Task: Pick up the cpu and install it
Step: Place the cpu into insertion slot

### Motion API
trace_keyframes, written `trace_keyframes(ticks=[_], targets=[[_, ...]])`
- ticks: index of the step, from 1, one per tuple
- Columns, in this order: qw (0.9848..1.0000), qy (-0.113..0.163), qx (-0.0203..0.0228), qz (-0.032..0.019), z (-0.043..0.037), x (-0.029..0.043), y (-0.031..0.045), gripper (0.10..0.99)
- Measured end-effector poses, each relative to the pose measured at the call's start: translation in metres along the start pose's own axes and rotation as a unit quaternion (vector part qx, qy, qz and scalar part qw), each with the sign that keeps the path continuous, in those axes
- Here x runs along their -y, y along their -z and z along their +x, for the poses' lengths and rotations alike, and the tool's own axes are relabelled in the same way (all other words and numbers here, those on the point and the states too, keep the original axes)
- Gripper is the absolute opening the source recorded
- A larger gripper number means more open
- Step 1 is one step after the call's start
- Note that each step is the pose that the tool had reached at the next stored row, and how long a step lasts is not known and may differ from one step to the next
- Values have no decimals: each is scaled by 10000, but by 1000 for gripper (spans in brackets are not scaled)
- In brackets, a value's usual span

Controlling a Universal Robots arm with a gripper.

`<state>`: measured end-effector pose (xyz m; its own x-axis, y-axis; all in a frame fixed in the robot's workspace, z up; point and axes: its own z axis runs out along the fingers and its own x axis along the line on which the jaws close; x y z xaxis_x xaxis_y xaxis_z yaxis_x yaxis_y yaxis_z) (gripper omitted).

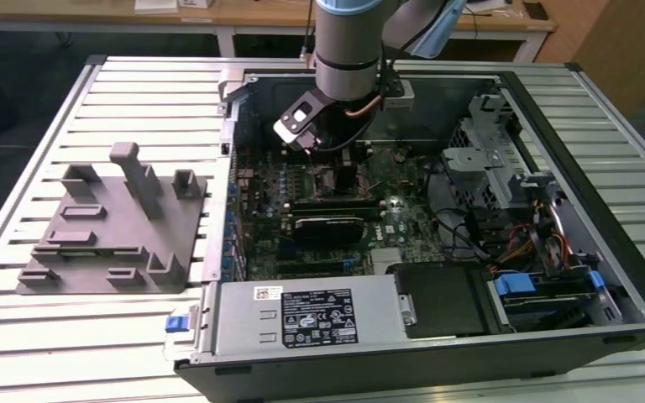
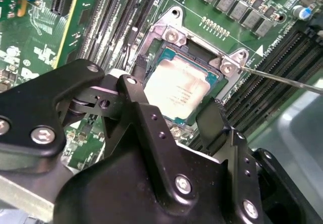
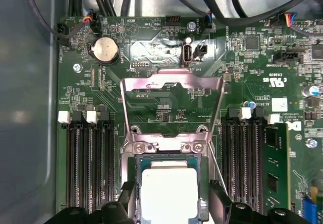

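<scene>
Whether the gripper (image 2: 173, 99) holds anything can't be told. Its fingers (image 2: 214, 128) straddle the cpu (image 2: 177, 88), which lies flat in the socket frame (image 2: 166, 32) directly beneath. It looks light, stiff, thin and fragile, so I judge it is best gripped only by opposite edges.

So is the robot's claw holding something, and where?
Can't tell: the black gripper brackets opposite edges of the flat silver-topped square cpu in its metal socket.

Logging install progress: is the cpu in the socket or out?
In, it seems: the cpu lies flat inside the socket, whose cover plate is swung open.
</scene>
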<state>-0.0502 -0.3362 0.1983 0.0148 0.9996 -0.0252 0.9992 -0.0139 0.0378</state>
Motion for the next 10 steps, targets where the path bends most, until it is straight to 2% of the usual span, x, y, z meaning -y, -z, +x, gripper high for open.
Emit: trace_keyframes(ticks=[3, 10], targets=[[10000, 0, 1, 0, -1, -2, 43, 675], [10000, -1, 0, 0, -1, -2, 42, 659]])
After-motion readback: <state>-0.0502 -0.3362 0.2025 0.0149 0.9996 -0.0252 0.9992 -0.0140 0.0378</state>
